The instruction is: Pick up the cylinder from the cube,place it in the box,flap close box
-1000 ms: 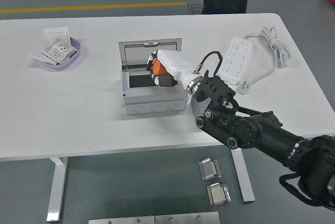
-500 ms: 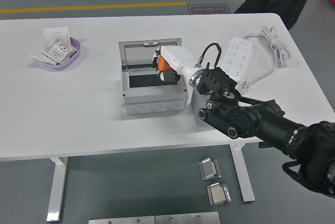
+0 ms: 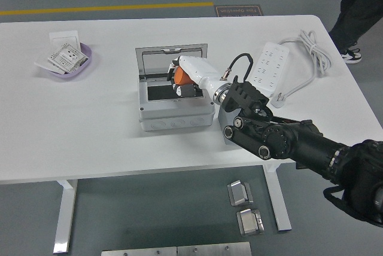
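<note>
- The right hand point(image 3: 184, 78) reaches in from the lower right over the open box point(image 3: 175, 106), its white shell and black fingers point(image 3: 179, 74) held above the box's dark inside.
- Those fingers are curled on the cylinder; they bunch close together, and the orange cylinder itself can be made out among them.
- The box's lid point(image 3: 171, 53) stands raised just behind the fingers, on the far side.
- The grey cube point(image 3: 224, 115) sits to the right of the box, beneath the forearm and mostly hidden by it.
- Well to the right of the fingers lies a white power strip point(image 3: 272, 67) with its coiled cord.
- Far to the left of the fingers, a purple bowl point(image 3: 84, 67) holds small packets.
- A person's leg point(image 3: 353, 17) shows at the top right corner, off the table point(image 3: 90, 136).
</note>
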Controlling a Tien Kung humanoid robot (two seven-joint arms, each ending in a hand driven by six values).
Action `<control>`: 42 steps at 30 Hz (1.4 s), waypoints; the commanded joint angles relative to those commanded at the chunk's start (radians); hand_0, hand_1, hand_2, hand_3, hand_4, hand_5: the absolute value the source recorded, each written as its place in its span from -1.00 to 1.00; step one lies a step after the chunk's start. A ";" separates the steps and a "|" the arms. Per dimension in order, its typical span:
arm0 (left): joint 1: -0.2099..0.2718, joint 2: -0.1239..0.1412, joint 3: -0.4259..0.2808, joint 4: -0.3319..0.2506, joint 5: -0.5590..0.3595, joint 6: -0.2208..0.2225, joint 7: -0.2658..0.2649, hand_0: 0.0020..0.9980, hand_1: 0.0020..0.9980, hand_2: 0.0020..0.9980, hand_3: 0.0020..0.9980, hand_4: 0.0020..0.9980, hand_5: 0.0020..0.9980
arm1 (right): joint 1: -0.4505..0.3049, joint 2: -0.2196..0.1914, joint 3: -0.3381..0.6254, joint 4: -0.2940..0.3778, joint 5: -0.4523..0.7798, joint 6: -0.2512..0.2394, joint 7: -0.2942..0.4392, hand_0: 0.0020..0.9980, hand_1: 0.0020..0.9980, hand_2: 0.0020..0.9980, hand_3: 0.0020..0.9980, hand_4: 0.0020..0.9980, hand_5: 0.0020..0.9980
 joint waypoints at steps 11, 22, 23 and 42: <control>-0.003 0.002 -0.005 0.000 0.012 -0.001 -0.001 0.47 0.53 0.49 0.71 0.76 0.07 | 0.001 0.000 -0.006 -0.007 0.144 -0.019 0.071 -1.00 -0.73 -0.26 -0.47 -1.00 -1.00; -0.008 0.001 0.010 0.000 0.005 -0.002 -0.004 0.47 0.53 0.49 0.72 0.76 0.08 | 0.002 0.000 -0.022 -0.028 0.169 -0.025 0.076 -1.00 -0.72 -0.26 -0.47 -1.00 -1.00; -0.009 0.001 0.011 0.000 0.005 -0.003 -0.004 0.47 0.53 0.49 0.72 0.76 0.08 | 0.003 0.000 -0.023 -0.030 0.166 -0.026 0.074 -1.00 -0.72 -0.26 -0.47 -1.00 -1.00; -0.014 -0.001 0.002 0.000 0.027 -0.005 -0.004 0.47 0.53 0.49 0.72 0.77 0.09 | 0.028 0.000 -0.066 -0.054 0.094 -0.012 0.020 -1.00 -0.71 -0.25 -0.44 -1.00 -1.00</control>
